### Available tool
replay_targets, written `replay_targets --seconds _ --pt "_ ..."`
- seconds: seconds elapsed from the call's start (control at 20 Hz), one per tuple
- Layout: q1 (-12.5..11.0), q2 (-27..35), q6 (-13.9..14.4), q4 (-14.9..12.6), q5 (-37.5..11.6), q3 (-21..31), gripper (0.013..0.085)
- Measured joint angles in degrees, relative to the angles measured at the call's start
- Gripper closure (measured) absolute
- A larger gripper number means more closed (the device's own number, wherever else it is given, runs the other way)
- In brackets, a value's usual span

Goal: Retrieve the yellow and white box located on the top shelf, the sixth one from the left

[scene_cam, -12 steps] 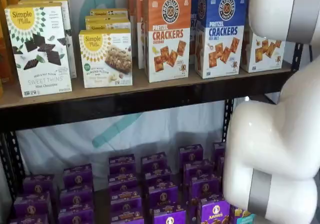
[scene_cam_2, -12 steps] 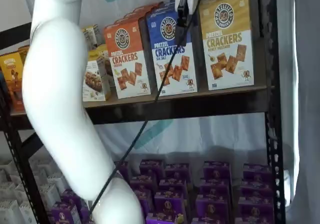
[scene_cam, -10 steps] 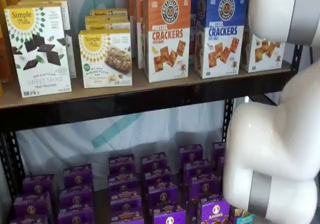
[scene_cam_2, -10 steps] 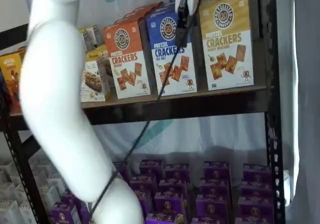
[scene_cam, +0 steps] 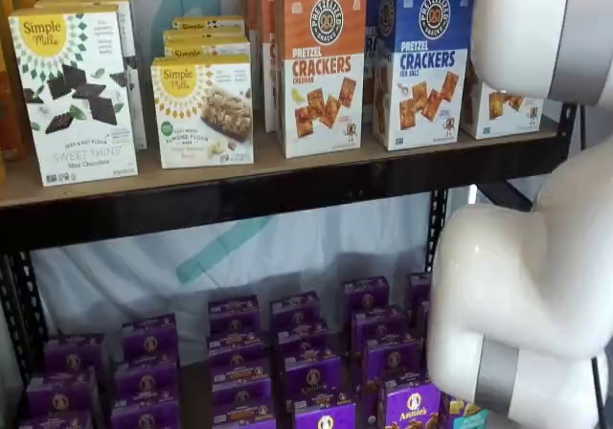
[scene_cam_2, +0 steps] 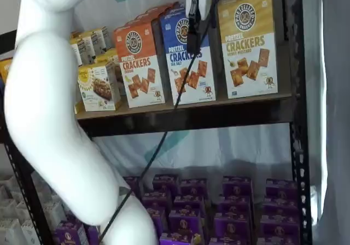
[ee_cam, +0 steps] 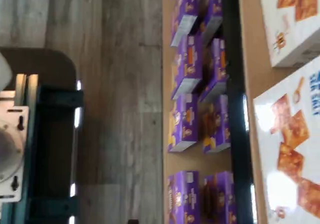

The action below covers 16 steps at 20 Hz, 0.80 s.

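- Yellow and white box (scene_cam_2: 248, 44) stands upright on the top shelf (scene_cam_2: 219, 112), at its right end, just beside the blue-topped carton (scene_cam_2: 188, 56).
- I see my gripper (scene_cam_2: 192, 29) hanging in front of the blue-topped carton, side-on; its jaws read as standing wide, and it holds nothing.
- In a shelf view my white arm (scene_cam: 536, 257) hides most of the box.
- Purple boxes (scene_cam: 287, 352) fill the lower level.

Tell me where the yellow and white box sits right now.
In a shelf view, the yellow and white box stands at the top shelf's right end, beside the blue-topped cracker carton.
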Motion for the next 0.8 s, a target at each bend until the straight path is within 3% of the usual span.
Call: replay_targets --seconds 0.55,0.8 --pt "-6.8 -0.7 -0.9 12.6 -6.3 0.8 0.013" --pt "-7.6 1.9 -0.5 15.5 -8.1 -2.2 0.013"
